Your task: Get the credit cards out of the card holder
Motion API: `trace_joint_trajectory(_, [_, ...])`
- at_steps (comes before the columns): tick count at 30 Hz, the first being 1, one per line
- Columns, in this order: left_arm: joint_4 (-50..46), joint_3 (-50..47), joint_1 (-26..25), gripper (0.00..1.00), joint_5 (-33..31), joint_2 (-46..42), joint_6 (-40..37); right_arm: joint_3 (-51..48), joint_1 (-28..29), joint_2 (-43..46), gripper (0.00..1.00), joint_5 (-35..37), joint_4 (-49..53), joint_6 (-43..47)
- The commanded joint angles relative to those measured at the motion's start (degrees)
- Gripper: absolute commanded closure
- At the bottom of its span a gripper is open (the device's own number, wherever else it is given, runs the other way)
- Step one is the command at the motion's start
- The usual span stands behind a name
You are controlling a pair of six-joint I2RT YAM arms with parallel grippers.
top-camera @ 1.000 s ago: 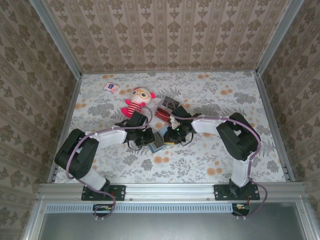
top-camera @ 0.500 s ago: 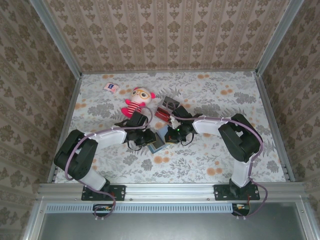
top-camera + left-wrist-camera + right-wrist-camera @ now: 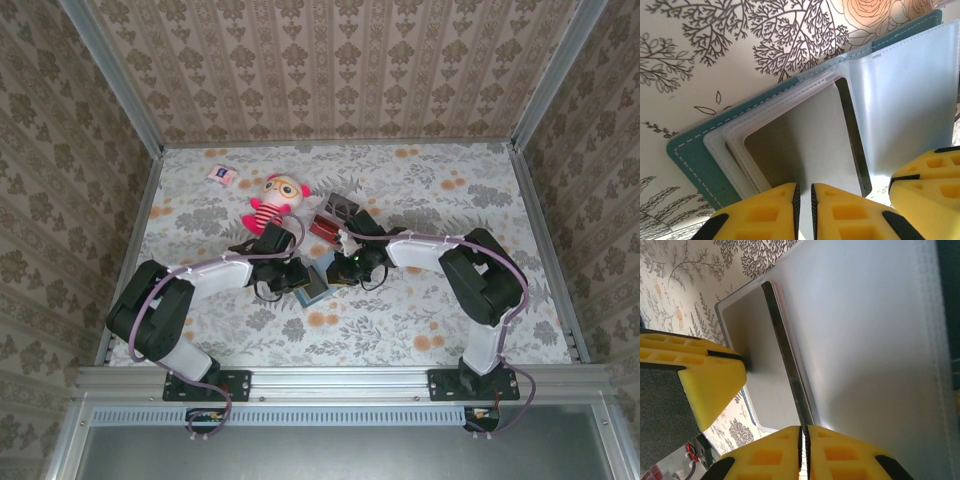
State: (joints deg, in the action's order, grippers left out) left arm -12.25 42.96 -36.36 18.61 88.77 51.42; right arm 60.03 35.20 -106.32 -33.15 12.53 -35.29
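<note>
One grey card (image 3: 800, 145) sits in a slot of the card holder (image 3: 695, 167), its dark edge showing against the blue-grey lining; its printed face cannot be read.

Location: the card holder lies open on the table (image 3: 450, 300), near the plush doll (image 3: 275, 203), on the doll's side toward the arm bases and a little to its right.

Left end effector (image 3: 803, 210): fingers drawn nearly together, a slim gap between them, at the grey card's near edge. Whether they nip that edge cannot be confirmed.

Right end effector (image 3: 803, 450): fingers nearly together at the lining beside the same slot. A hold on a thin layer cannot be confirmed either.

An open grey box with a red part lies just right of the doll, outside the holder.

Assessment: extraction is in hand, with at least one card to go. The next move calls for one end effector to pin the soft holder flat. The other must pinch the card's free edge firmly and draw it along the slot, or the holder may lift with it.
</note>
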Motion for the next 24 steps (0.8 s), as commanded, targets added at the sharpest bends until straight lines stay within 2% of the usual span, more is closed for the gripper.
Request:
trace_joint_trajectory(1, [-2.16, -0.62, -0.13, 0.84, -0.95, 1.22, -0.88, 1.54, 0.39, -2.02, 0.84, -1.68, 0.27, 0.86])
trace_joint_trajectory(5, [-2.23, -0.86, -0.16, 0.84, -1.12, 1.68, -0.79, 1.67, 0.40, -2.30, 0.82, -0.64, 0.62, 0.66])
trace_joint_trajectory(24, [-1.11, -1.87, -0.20, 0.85, -0.95, 3.86, -0.54, 2.12, 0.40, -5.03, 0.81, -2.98, -0.41, 0.48])
